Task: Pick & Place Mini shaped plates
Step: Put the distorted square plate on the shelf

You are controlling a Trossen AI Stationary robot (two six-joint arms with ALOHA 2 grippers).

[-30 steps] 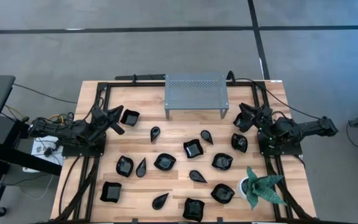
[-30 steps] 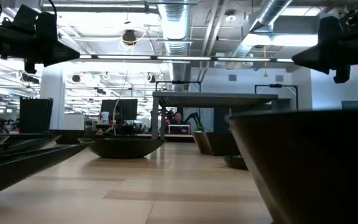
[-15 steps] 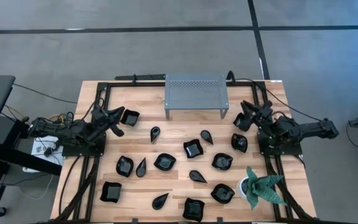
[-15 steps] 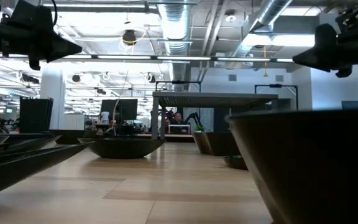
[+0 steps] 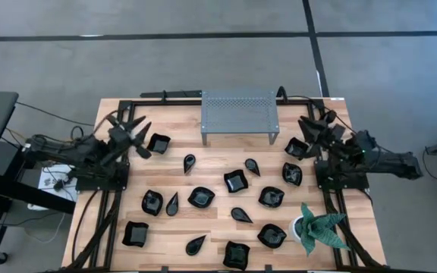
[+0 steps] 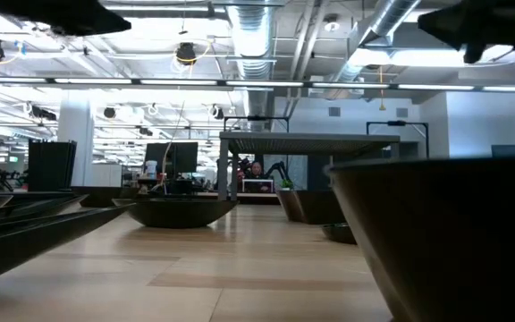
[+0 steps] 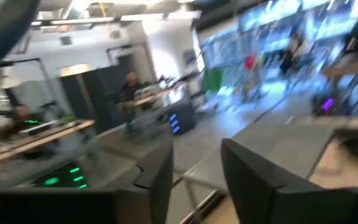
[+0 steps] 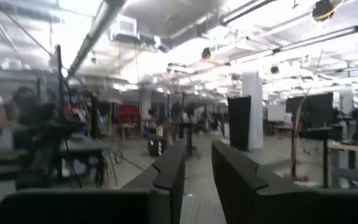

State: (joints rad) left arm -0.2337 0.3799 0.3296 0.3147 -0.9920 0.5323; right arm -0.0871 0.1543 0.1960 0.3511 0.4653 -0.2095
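My left pincer [image 5: 131, 130] hangs above the counter [image 5: 218, 155] at its ten o'clock corner, fingers [image 7: 157, 180] spread apart with nothing between them, pointing out level into the room. A square plate [image 5: 158, 142] lies just beside it, toward three o'clock. My right pincer [image 5: 309, 130] hangs over the two o'clock corner, its fingers [image 8: 169, 174] parted by a narrow gap and holding nothing; a wavy plate [image 5: 295, 148] sits just beneath its tip. The mini shaped plates [image 5: 236, 181] are scattered over the counter's middle and six o'clock half, all lying flat and apart from one another. The grey perforated shelf [image 5: 239, 114] stands at twelve o'clock, bare on top. The green plant [image 5: 321, 227] stands at the five o'clock corner.
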